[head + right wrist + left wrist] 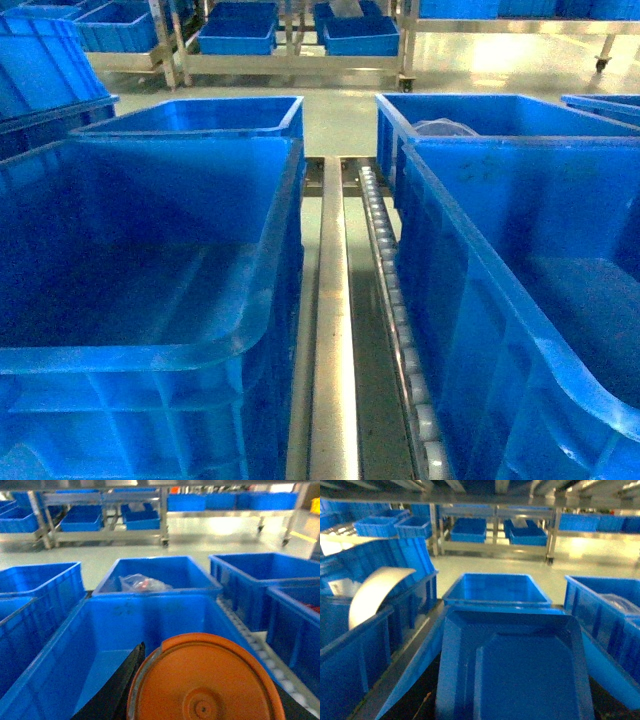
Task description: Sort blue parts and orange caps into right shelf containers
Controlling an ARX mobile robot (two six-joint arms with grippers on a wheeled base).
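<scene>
One orange cap [205, 680] is sitting in the right claw [150, 690], gripped tight and hanging over the near blue bin [75, 645], likely so it can drop inside. The left claw is holding something blue.

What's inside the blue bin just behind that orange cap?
Under the orange cap, the near bin shows only bare floor; the cap hides the rest. The bin behind holds a clear bag with something reddish inside.
</scene>
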